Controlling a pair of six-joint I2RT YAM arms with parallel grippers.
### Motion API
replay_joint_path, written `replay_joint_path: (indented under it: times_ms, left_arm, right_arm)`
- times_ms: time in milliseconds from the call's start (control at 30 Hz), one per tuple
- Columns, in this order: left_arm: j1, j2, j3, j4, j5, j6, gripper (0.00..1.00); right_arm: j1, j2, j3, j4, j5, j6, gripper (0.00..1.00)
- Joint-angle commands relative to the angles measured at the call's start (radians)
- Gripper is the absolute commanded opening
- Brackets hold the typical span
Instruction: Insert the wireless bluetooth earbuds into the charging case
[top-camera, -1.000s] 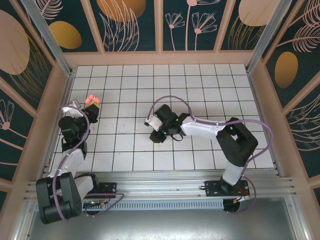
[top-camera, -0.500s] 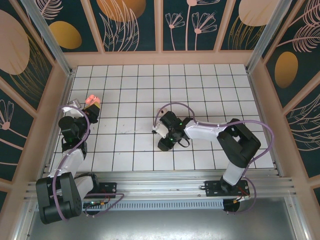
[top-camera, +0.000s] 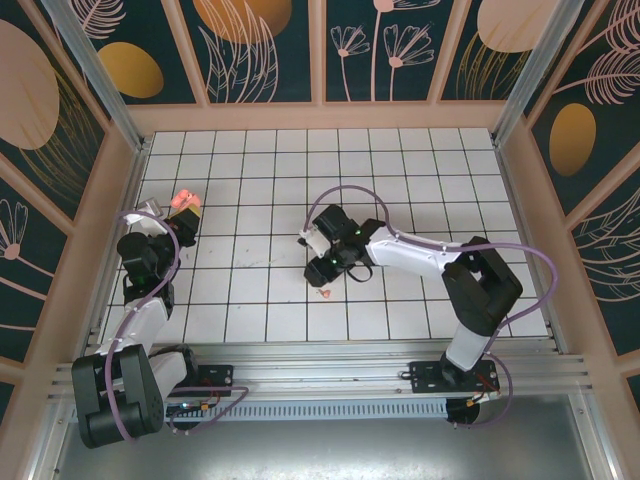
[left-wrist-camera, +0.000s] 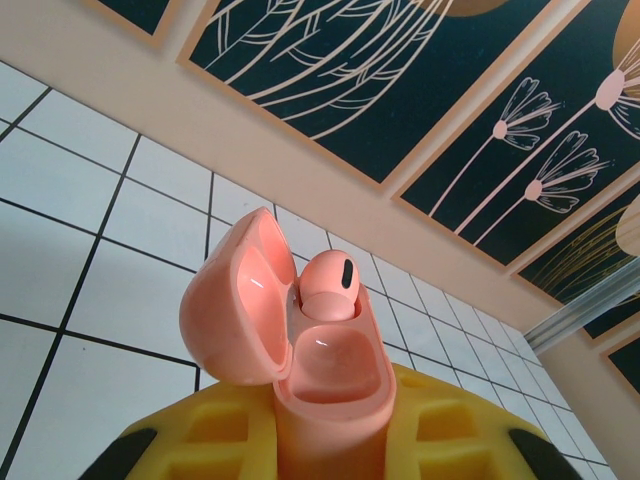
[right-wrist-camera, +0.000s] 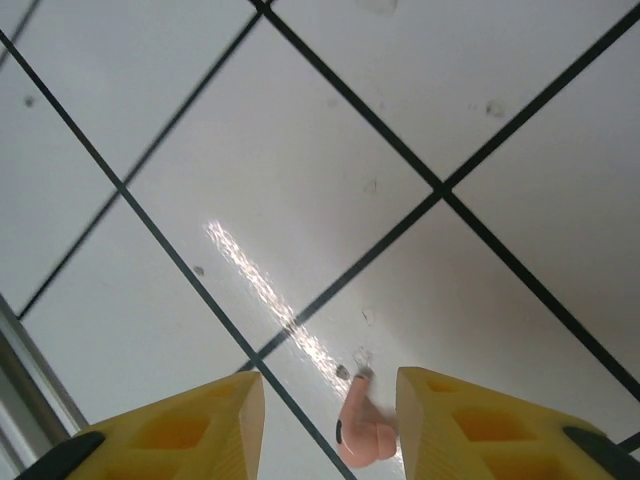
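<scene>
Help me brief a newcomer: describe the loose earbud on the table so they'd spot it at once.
On the white gridded table, find the right gripper near the front middle. Under its parted yellow fingers lies a tiny pink earbud, beside a black grid line. Its twin sits in the left gripper's open charging case; this one lies loose.

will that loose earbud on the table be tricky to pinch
Probably. The earbud is tiny, rounded and glossy, so it may slip or roll out from between the fingers of the right gripper. It looks rigid and very light, so a nudge could skate it across the smooth table.
</scene>
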Motion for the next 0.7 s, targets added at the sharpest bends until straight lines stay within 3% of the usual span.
replay_joint_path:
  times_ms: [0, 667]
  left_arm:
    - [0.007, -0.015, 0.024, 0.006, 0.023, 0.012, 0.07]
    - [0.006, -0.012, 0.028, 0.003, 0.027, 0.015, 0.07]
  right_arm:
    - [0.004, 0.024, 0.044, -0.091, -0.032, 0.125, 0.39]
    - [0.049, 0.185, 0.127, -0.200, -0.035, 0.078, 0.33]
